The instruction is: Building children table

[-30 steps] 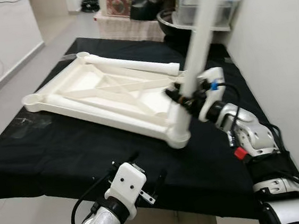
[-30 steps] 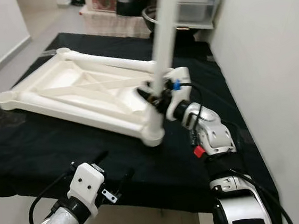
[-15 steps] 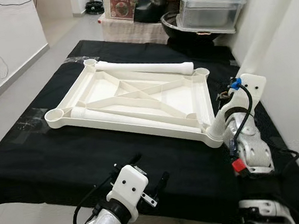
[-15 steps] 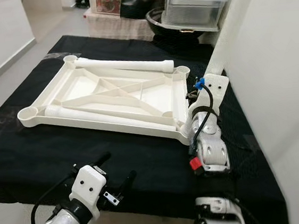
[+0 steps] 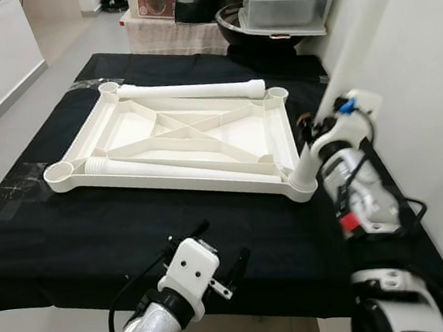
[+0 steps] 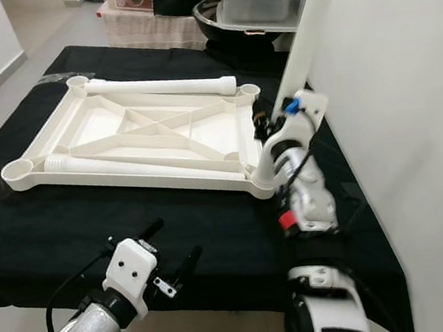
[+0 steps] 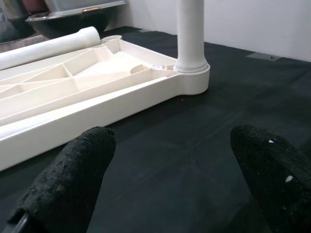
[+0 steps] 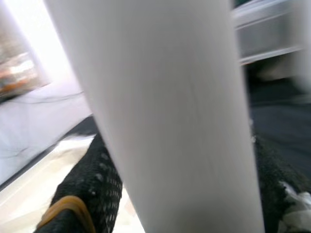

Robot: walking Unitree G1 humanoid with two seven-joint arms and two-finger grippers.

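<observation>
A white plastic tabletop lies upside down on the black-covered worktop, its ribbed underside facing up. One loose white leg lies along its far edge, and another leg lies along its near edge, both resting on the tabletop. A third leg stands upright in the socket at the tabletop's near right corner, close to the worktop's right edge and the wall. The right gripper is at that upright leg, its jaws clamped on it a little above the socket. The left gripper hovers low over the worktop's near edge, well apart from the tabletop, its jaws apart and holding nothing. Beyond the far edge stand a dark bowl and a clear storage box.
</observation>
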